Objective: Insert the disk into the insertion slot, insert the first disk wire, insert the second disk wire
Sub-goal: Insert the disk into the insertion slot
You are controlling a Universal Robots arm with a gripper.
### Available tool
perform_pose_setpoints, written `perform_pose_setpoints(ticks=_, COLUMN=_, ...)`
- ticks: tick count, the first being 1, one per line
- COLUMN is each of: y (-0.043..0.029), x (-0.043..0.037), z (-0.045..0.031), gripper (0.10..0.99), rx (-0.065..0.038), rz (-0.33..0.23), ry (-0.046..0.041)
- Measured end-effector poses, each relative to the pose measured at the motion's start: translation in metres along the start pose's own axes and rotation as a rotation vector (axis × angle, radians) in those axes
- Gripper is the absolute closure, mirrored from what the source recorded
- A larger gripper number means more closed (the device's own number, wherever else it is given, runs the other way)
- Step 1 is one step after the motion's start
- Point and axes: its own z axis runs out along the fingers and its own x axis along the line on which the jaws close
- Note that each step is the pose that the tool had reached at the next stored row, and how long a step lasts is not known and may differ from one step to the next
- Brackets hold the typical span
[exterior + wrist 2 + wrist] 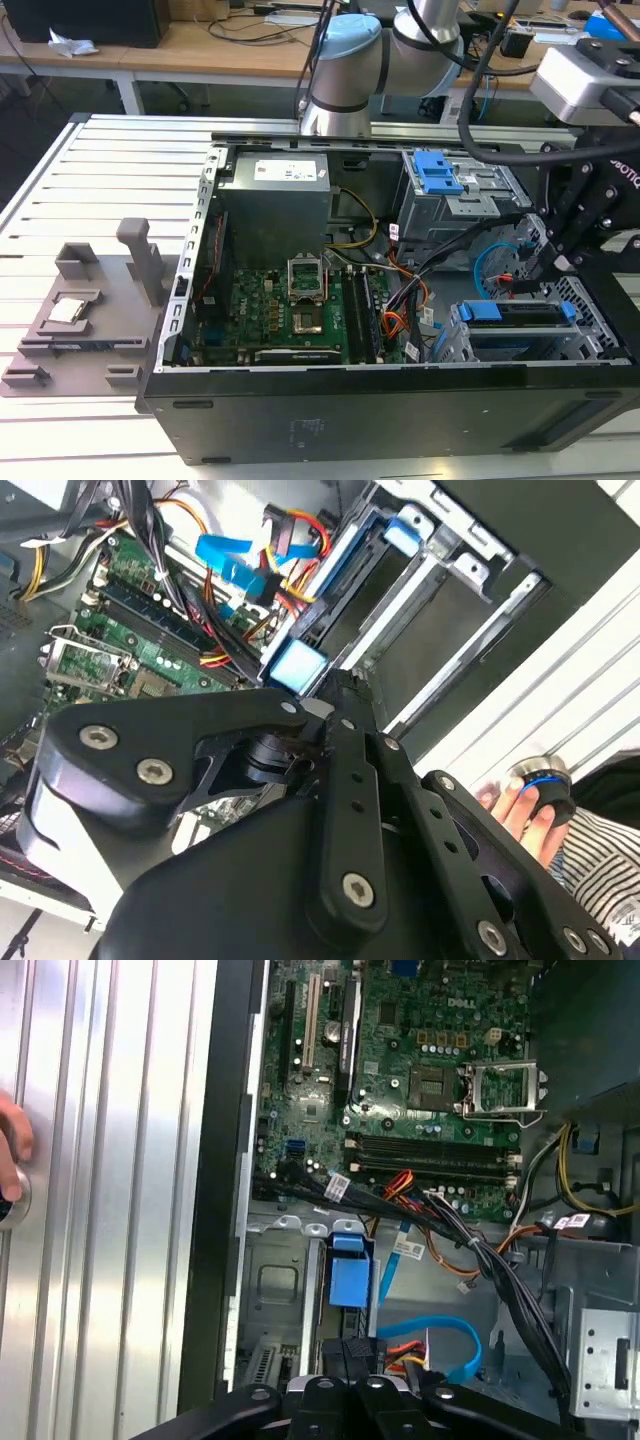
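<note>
While the disk [515, 315] sits in the insertion slot [592, 305] at the exterior view's right end of the open computer case [300, 430] on the worktop [100, 175], the hand [347, 1356] hovers close by its blue carrier, fingers pressed together.

1. Exterior view: pincer [528, 262] tip lost among dark cables [470, 235]; its body is cut by the exterior view's right edge.
2. Disk [515, 314]: its long upper edge shows, blue at both ends, the rest hidden inside the insertion slot [462, 345].
3. Second wrist view: a person's hand [522, 802] sits partly behind the pincer's black linkage; the round object [545, 780] under it is unclear.
</note>
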Motion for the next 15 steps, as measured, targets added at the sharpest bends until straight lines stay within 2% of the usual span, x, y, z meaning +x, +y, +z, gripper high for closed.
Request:
perform_pose_setpoints(ticks=2, y=-0.0048, x=0.0003, z=0.0003, gripper=0.98, rx=-0.003, rz=0.0, ry=-0.0005)
perform_pose_setpoints(ticks=9, y=-0.0106, x=0.0008, z=0.0039, gripper=0.98, rx=-0.011, rz=0.0, ry=-0.0008)
perform_pose_setpoints(ticks=15, y=-0.0141, x=0.0011, z=0.0103, gripper=0.98, rx=-0.019, rz=0.0, ry=-0.0014)
